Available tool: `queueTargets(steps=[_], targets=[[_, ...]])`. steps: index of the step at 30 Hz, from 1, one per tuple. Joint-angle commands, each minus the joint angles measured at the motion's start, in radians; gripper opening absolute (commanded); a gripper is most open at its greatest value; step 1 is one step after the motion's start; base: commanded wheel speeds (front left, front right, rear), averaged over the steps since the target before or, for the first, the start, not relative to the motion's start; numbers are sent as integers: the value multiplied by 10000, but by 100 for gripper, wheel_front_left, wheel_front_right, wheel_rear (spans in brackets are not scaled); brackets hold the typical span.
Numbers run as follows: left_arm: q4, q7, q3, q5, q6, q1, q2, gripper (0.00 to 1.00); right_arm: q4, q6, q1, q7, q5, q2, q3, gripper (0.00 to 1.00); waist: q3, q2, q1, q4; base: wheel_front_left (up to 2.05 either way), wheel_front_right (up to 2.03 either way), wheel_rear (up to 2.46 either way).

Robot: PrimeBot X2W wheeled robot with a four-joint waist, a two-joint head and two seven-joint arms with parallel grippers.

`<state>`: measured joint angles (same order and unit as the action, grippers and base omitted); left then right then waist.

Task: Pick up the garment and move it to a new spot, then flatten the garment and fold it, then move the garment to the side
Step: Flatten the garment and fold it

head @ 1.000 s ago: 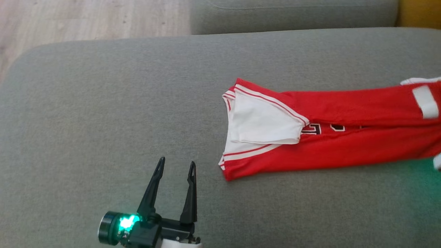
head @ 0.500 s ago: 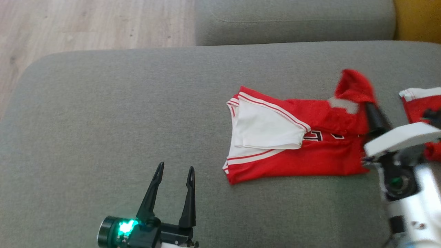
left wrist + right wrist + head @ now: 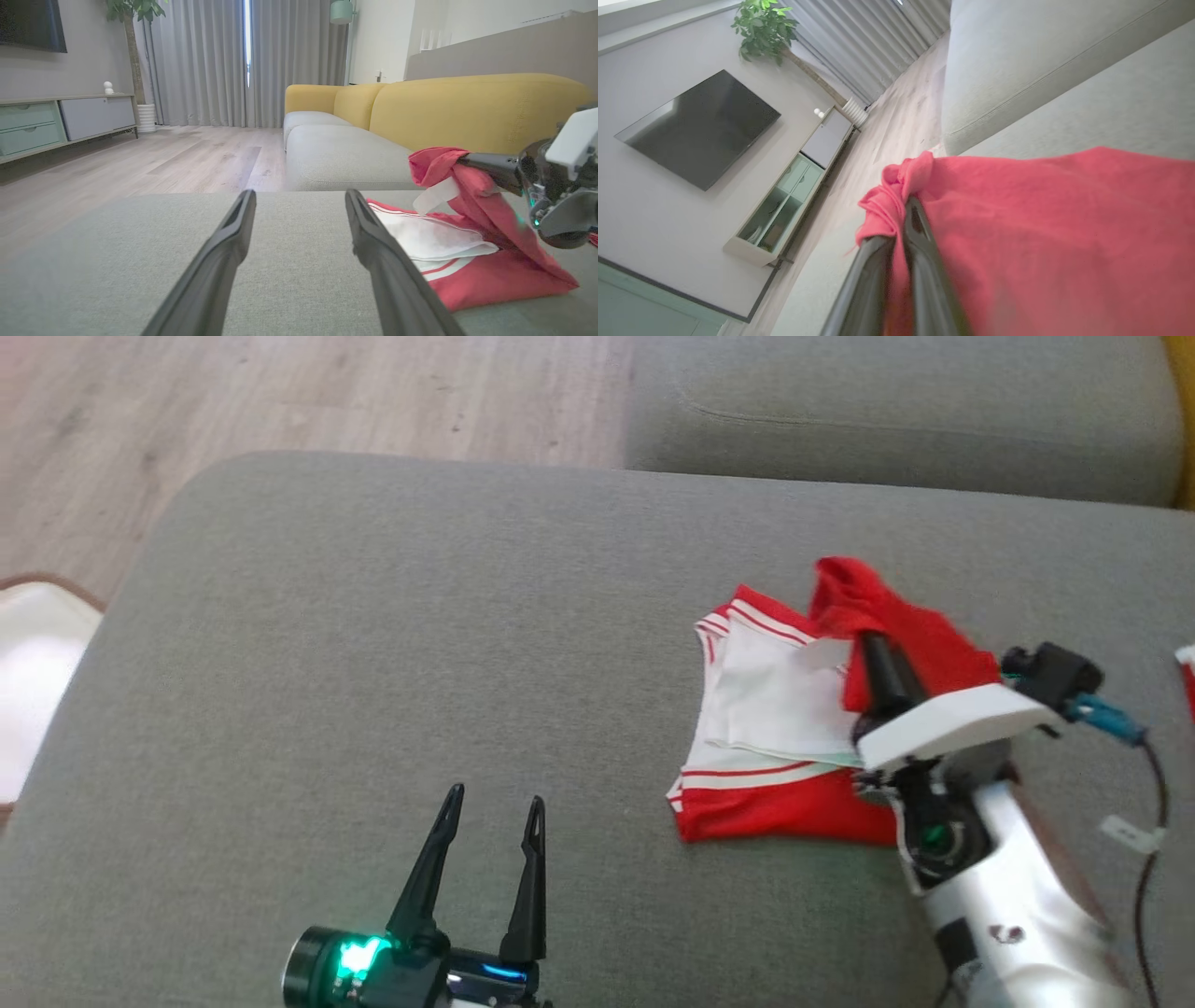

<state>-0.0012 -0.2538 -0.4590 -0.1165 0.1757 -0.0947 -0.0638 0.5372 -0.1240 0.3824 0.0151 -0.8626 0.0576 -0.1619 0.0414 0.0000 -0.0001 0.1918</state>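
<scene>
The garment (image 3: 775, 747) is a red jersey with white trim and a white inner panel, lying on the grey sofa seat at right of centre. My right gripper (image 3: 864, 639) is shut on a bunched red end of the garment (image 3: 1017, 224) and holds it lifted above the part that lies flat. From the left wrist view the raised red fold (image 3: 448, 172) hangs from those dark fingers. My left gripper (image 3: 490, 803) stands open low over bare cushion, left of the garment and apart from it, with nothing between its fingers (image 3: 299, 205).
The grey seat cushion (image 3: 420, 644) spreads wide to the left, with its rounded edge and the wooden floor (image 3: 280, 392) beyond. A second grey cushion (image 3: 887, 420) lies behind. A yellow sofa back (image 3: 467, 107) stands further off. A cable (image 3: 1144, 840) trails from my right wrist.
My right gripper has carried the red end of the garment leftward over the rest, shortening the flat part. The head camera has shifted. The left gripper stays open in place.
</scene>
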Motion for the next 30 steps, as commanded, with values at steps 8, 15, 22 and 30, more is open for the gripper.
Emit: queueTargets(steps=[8, 15, 22, 30], targets=[[-224, -80, 119, -146, 37, 242, 134, 100, 964, -67, 1017, -1301, -1331, -72, -2780, 0, -85, 0, 1, 509, 0, 0, 0], [-213, -80, 169, -132, 61, 159, 134, 100, 1694, -67, 1201, -1936, -2151, -73, -3921, 100, -244, 0, 1, 412, 0, 0, 0], [-237, -80, 405, -62, 71, -24, 135, 100, 1534, -67, 1217, -2588, -1372, -60, -3586, 100, -504, 0, 1, -136, 0, 0, 0], [-272, -80, 966, -239, 179, -251, 135, 100, -809, -67, -659, -2762, 1798, 1262, -1553, 100, -924, 0, 1, -1111, 0, 0, 0]])
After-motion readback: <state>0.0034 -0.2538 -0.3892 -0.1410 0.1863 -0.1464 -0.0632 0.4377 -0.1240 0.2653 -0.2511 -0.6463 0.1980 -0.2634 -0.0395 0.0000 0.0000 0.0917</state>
